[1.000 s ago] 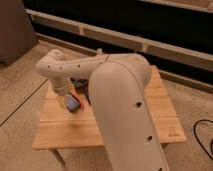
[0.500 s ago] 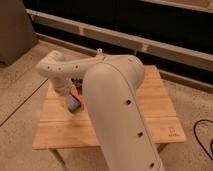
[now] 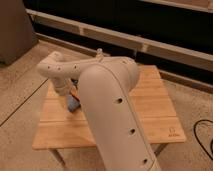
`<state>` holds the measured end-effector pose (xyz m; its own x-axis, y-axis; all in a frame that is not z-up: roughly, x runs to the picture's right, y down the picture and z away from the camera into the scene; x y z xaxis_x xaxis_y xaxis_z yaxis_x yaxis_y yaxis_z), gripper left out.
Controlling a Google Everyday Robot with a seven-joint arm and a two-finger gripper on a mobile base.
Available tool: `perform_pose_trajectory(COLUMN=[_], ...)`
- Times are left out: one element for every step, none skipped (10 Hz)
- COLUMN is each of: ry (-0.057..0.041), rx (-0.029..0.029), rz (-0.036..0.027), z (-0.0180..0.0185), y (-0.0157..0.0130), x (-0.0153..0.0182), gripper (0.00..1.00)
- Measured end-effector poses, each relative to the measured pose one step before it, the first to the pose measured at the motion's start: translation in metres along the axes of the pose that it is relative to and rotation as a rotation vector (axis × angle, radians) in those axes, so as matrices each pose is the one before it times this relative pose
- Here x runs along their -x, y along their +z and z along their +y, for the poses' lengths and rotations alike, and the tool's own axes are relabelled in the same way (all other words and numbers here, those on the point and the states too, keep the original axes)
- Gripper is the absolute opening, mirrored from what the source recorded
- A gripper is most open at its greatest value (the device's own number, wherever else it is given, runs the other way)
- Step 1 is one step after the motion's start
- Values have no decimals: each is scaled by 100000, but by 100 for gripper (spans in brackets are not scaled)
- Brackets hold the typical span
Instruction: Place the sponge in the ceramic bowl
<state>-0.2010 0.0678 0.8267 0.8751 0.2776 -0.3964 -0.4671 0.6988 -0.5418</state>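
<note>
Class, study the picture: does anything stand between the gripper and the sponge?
Nothing visible does. The gripper hangs over the left part of the wooden table, and the sponge shows right at it, nothing between them. The robot's arm hides the table's middle; no bowl is in view.

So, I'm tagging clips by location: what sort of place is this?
Probably a lab or office test area, not a home: a small wooden table alone on speckled hard floor, a loose cable. The gripper is over the table's left part, by the sponge.
</note>
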Motion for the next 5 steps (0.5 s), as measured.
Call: perform_pose_trajectory(ry=[132, 6, 56, 91, 86], rx=[773, 300, 532, 518, 935], rz=[615, 260, 492, 494, 839], z=[175, 73, 102, 83, 184], y=[358, 150, 278, 271, 479], x=[35, -6, -46, -64, -102], gripper=[65, 65, 65, 65, 65])
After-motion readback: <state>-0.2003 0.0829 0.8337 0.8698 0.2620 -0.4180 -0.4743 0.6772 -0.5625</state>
